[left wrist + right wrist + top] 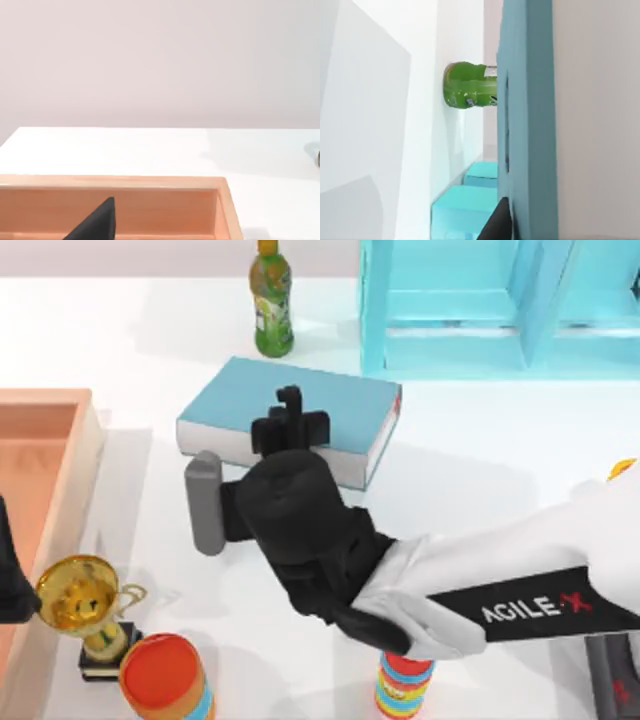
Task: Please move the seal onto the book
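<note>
Right gripper (291,410) reaches from the table's right side, gripping the book (240,395); fingers point toward the far edge; cannot tell how far they are parted, but they hold the book, not the seal, which the arm hides; book is held up off the table near table centre, spine side toward the green bottle (271,300); blue shelf (480,310) at far right; left gripper (8,580) parked at left edge beside the wooden tray (88,450); trophy (85,605) near front left.

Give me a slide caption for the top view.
Right end effector holding up the teal book, green bottle and blue shelf behind.
</note>
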`<state>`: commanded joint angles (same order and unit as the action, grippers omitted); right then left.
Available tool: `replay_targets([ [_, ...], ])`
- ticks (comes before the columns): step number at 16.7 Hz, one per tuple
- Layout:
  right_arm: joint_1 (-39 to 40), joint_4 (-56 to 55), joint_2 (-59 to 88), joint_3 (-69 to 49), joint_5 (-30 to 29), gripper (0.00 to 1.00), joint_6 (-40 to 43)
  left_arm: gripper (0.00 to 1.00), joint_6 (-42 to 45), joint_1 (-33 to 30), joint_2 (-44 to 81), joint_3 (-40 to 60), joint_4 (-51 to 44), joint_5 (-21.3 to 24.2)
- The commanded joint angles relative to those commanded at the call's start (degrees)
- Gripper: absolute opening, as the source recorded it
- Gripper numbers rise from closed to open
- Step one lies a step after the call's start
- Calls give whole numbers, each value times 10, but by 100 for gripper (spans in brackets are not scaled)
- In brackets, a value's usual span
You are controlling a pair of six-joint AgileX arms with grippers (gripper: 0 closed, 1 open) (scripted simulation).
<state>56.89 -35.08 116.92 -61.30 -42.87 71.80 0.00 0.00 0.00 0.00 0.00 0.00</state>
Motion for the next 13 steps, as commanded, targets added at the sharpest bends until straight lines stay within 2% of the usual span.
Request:
replay_targets([
  [13,-3,-60,52,13,0,0,-2,100,0,0,0,0,0,0],
])
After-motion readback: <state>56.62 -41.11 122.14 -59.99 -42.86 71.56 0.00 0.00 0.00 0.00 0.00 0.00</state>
